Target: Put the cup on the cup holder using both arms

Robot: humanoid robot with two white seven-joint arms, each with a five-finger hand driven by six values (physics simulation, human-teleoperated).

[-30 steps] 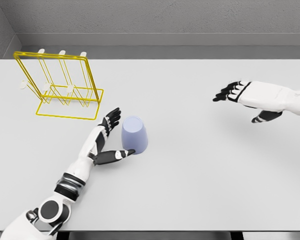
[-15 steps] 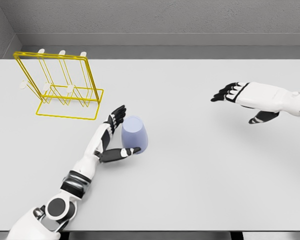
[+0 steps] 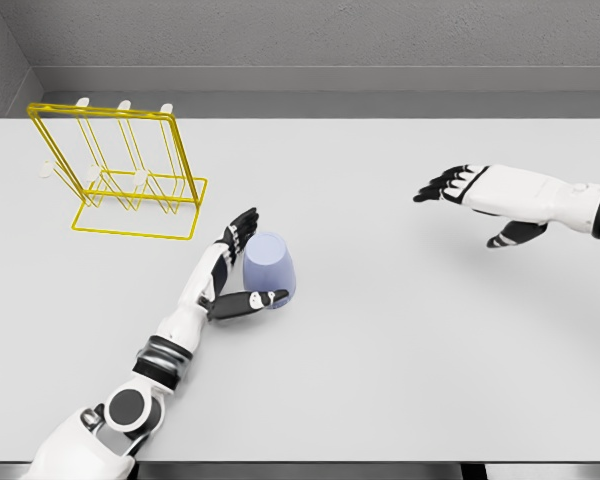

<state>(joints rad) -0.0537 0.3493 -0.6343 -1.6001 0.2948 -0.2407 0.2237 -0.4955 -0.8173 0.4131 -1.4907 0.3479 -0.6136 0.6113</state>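
A pale blue cup (image 3: 269,266) stands upside down on the white table (image 3: 380,340), left of the middle. My left hand (image 3: 242,265) is open around the cup's left side: the fingers (image 3: 242,228) reach past its far edge and the thumb (image 3: 250,301) lies against its near edge. The yellow wire cup holder (image 3: 120,170) with white-tipped pegs stands at the back left, apart from the cup. My right hand (image 3: 465,195) hovers open over the right part of the table, fingers stretched to the left, holding nothing.
A grey wall (image 3: 330,40) runs behind the table's far edge. The table's front edge lies along the bottom of the view.
My left hand has slid forward and closer around the cup, with the thumb now touching its near side. The right hand has drifted a little to the left.
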